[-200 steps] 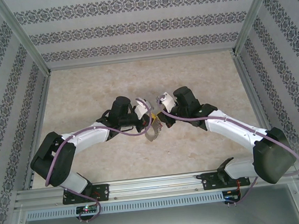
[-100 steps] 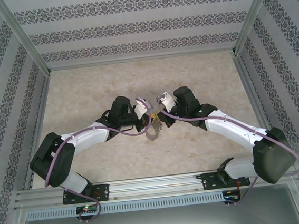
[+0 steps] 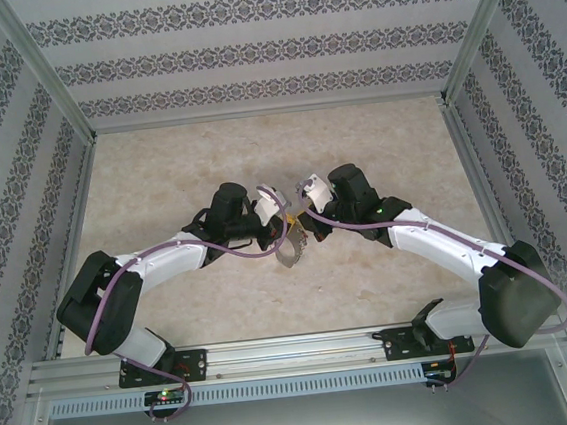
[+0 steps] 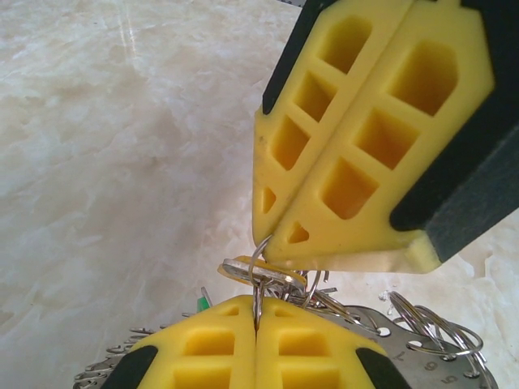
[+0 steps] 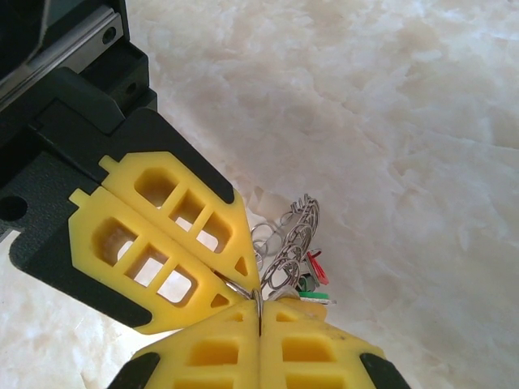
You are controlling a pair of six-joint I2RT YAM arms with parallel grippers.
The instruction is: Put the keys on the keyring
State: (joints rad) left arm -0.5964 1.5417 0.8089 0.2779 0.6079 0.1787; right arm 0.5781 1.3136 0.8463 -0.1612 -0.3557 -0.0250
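Observation:
My left gripper (image 3: 284, 224) and right gripper (image 3: 301, 217) meet tip to tip above the middle of the table. The keyring (image 3: 289, 250), a silver hoop fringed with small rings, hangs below them. In the left wrist view my left gripper (image 4: 258, 312) is shut on a thin small wire ring (image 4: 256, 284), which loops up to the shut tip of the right gripper (image 4: 272, 247). A key with a yellow tag (image 4: 263, 271) lies across that ring, and the keyring's flat rim (image 4: 430, 352) shows behind. The right gripper (image 5: 259, 308) pinches the same thin ring beside red-tagged (image 5: 316, 266) and green-tagged keys (image 5: 312, 296).
The table is pale marble (image 3: 160, 184), bounded by aluminium rails and patterned walls (image 3: 268, 53). A cluster of small split rings (image 5: 288, 239) dangles between the two grippers' fingers. Open tabletop lies all around the meeting point.
The hanging keyring has turned slightly beneath the grippers. Both arms and both grips hold as they were.

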